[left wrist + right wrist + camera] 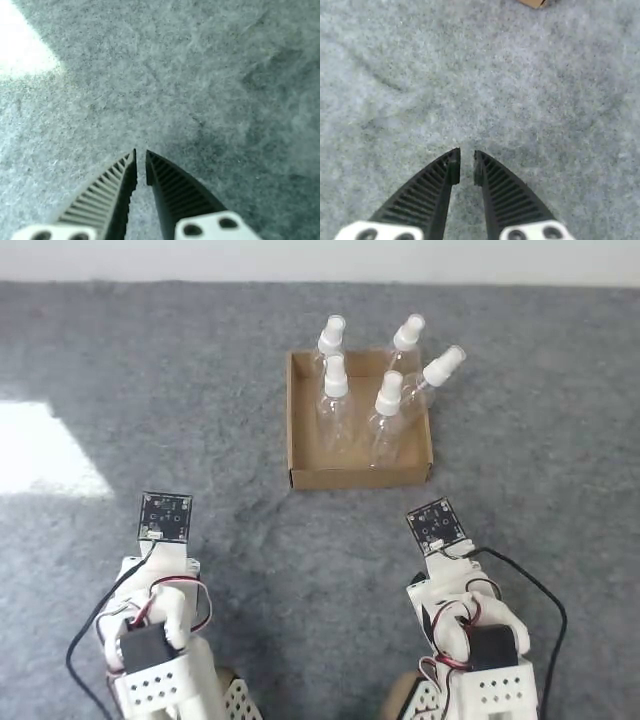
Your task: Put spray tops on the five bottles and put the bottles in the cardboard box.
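Bottles (336, 410) boxed, grippers empty over grey felt.
All five clear, with white spray tops (335, 375), inside the cardboard box (360, 477) toward the far edge of the felt-covered table (150, 390): four about upright, the one at the box's far right corner tilted outward. Left gripper (140, 159) and right gripper (466, 159) toward the table's near edge, well apart from the box, pointing down at the felt, each with jaws almost closed, only a thin gap left, gripping nothing.

Open carpet (300, 540) lies all round the cardboard box (360, 478), whose inside five bottles (336, 410) crowd.
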